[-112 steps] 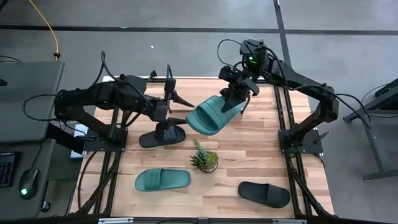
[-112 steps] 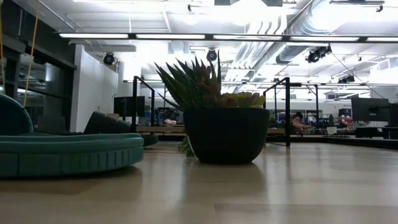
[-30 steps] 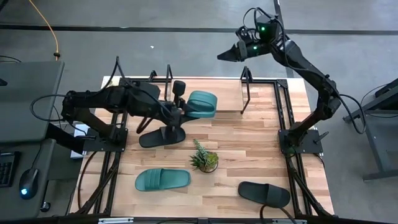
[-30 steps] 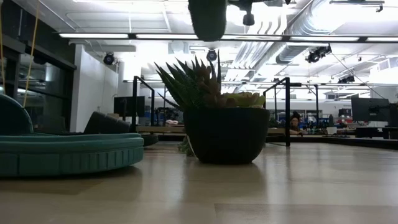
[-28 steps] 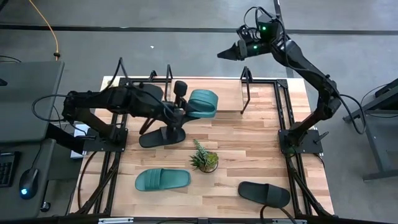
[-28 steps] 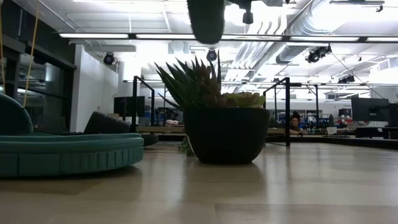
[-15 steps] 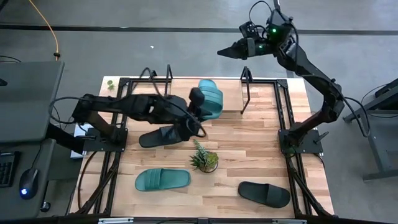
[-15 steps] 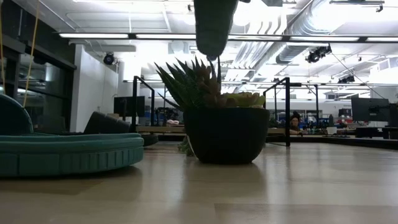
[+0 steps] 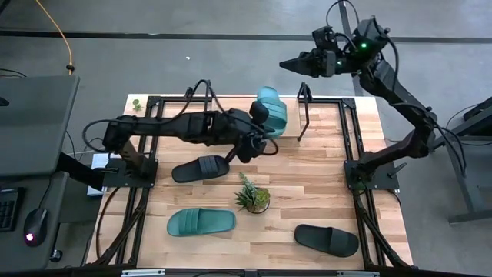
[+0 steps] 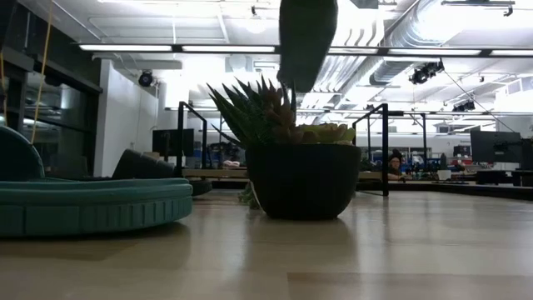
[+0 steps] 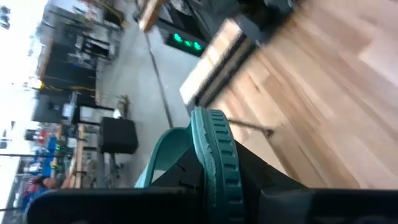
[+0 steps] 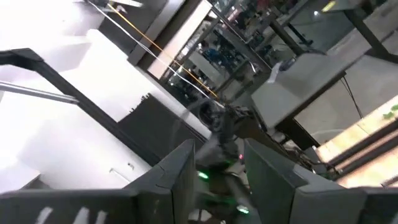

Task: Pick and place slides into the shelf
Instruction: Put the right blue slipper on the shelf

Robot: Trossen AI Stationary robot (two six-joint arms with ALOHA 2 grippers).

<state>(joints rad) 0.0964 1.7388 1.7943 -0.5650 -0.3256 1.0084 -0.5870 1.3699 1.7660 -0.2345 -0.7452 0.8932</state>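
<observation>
My left gripper (image 9: 260, 125) is shut on a teal slide (image 9: 271, 111) and holds it over the shelf (image 9: 293, 131) at the table's far edge. The low view shows this slide hanging high (image 10: 306, 33). Lying sole down on the table are a black slide (image 9: 201, 167), a second teal slide (image 9: 201, 222) and another black slide (image 9: 327, 239). My right gripper (image 9: 290, 65) is raised beyond the table's far edge, open, with nothing between its fingers (image 12: 180, 168). My left gripper pinches the teal slide's sole between its two fingers, with the ridged rim (image 11: 214, 149) standing up between them. One finger is on the side with the strap (image 11: 160, 158) and the other on the underside. The slide is lifted clear and stands on edge, tilted.
A small spiky potted plant (image 9: 252, 197) stands mid-table between the slides and fills the middle of the low view (image 10: 301, 179). The shelf's black end frames (image 9: 301, 114) rise at the far edge. Bare wood lies to the right of the plant.
My left gripper has carried the teal slide toward the table's right and far edge, over the shelf. The slide has turned from nearly flat to standing on edge. My right arm has swung a little to the right, its gripper now open.
</observation>
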